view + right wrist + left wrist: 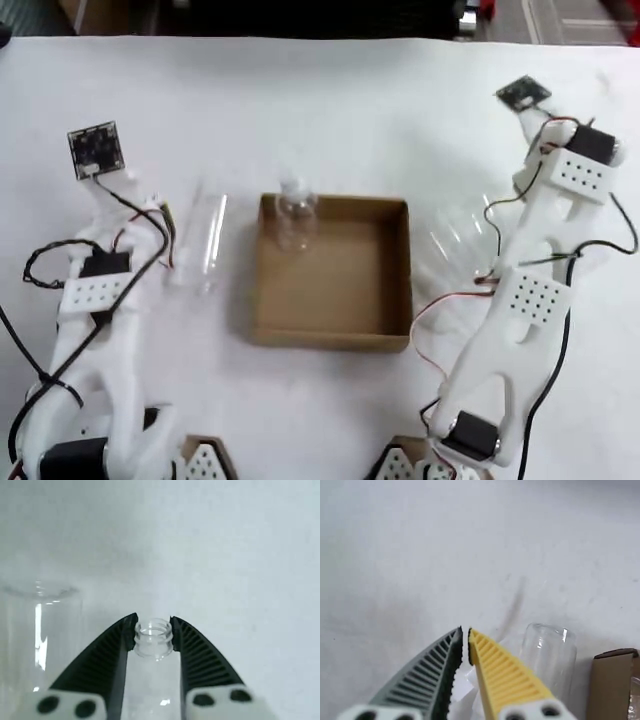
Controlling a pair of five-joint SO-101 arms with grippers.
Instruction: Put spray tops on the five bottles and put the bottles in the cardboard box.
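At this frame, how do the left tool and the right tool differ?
Fingers: the left tool has one grey and one yellow finger; the right tool has two black ones. State: the left tool's tips meet with nothing seen between them; the right tool is closed on the threaded neck of a clear, capless bottle. Both have ribbed fingers on white bases.

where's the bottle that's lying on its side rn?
High view: the clear bottle lies on its side just left of the cardboard box, between it and the left gripper.
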